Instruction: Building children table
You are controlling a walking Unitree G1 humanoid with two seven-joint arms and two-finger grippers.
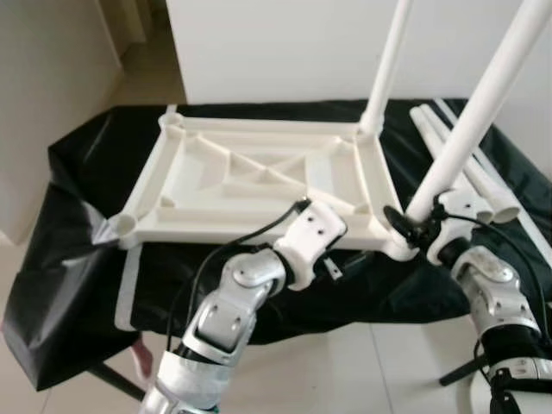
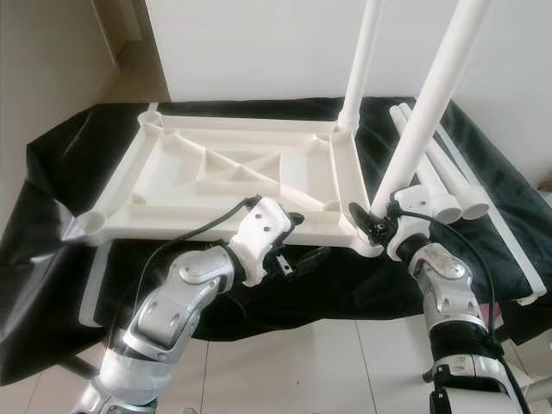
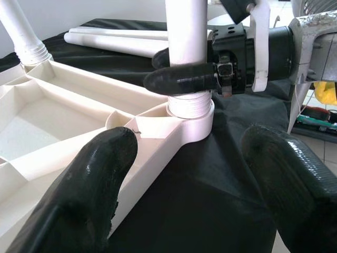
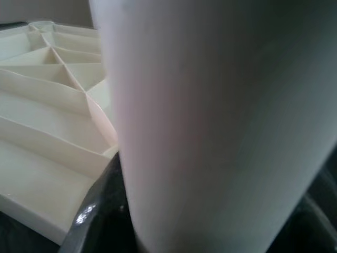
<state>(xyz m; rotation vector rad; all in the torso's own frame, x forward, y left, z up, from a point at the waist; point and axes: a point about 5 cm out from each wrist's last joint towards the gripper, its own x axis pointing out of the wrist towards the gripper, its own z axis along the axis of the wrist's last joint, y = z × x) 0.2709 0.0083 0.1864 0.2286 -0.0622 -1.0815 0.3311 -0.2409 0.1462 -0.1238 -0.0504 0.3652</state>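
A white plastic table top (image 1: 198, 226) lies upside down on a black cloth. Two white legs stand in its right corners: the far leg (image 1: 388, 65) and the near leg (image 1: 483, 103). My right gripper (image 1: 412, 226) is shut on the near leg just above its threaded socket (image 3: 190, 113); its black fingers (image 3: 181, 79) wrap around the tube. In the right wrist view the near leg (image 4: 210, 116) looms close beside the ribbed underside (image 4: 47, 105). My left gripper (image 3: 195, 174) is open, a short way from the near right corner, with one finger (image 3: 100, 174) at the front rim.
Two loose white legs (image 1: 466, 172) lie on the cloth to the right of the table top. Both left corner sockets (image 1: 123, 226) stand without legs. The black cloth (image 1: 78, 190) hangs over the support's edges, with tiled floor below and a white wall behind.
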